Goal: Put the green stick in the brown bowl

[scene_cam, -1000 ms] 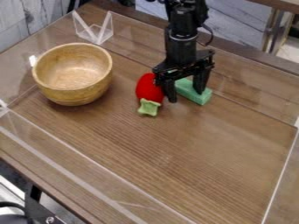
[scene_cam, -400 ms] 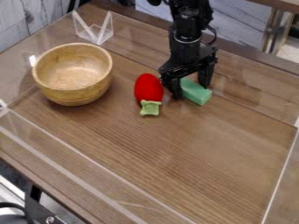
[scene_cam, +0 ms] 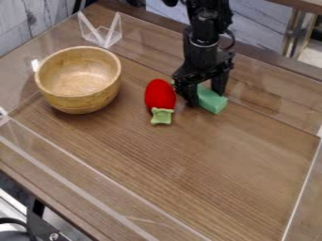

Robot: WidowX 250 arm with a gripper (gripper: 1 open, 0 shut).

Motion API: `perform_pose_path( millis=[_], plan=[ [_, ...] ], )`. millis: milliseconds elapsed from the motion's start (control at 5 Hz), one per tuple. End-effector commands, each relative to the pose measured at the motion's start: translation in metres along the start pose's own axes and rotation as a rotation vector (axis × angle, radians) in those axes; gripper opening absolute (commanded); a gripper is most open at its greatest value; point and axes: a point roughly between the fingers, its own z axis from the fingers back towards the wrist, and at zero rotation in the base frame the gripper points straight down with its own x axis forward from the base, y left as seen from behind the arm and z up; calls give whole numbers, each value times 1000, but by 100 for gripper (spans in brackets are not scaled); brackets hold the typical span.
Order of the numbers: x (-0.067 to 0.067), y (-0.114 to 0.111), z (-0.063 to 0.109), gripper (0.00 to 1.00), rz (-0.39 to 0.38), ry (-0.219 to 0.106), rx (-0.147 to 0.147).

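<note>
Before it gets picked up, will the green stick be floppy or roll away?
The green stick looks like a firm block, so it probably won't flop. Its flat sides suggest it would slide rather than roll.

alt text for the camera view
A black robot pincer reaches down around a green block on a wooden table. Beside it lies a red strawberry-like toy, with a round wooden bowl farther left.
</note>
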Motion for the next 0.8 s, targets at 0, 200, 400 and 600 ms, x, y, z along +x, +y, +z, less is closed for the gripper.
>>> perform_pose_path(
  millis=[0, 200, 400, 600],
  plan=[
    [-1, 1, -5, 0, -22, -25, 16],
    [-1, 0, -6, 0, -22, -37, 24],
    [0, 0, -7, 0, -21, -47, 31],
    [-1, 0, -8, 0, -20, -54, 40]
  ],
)
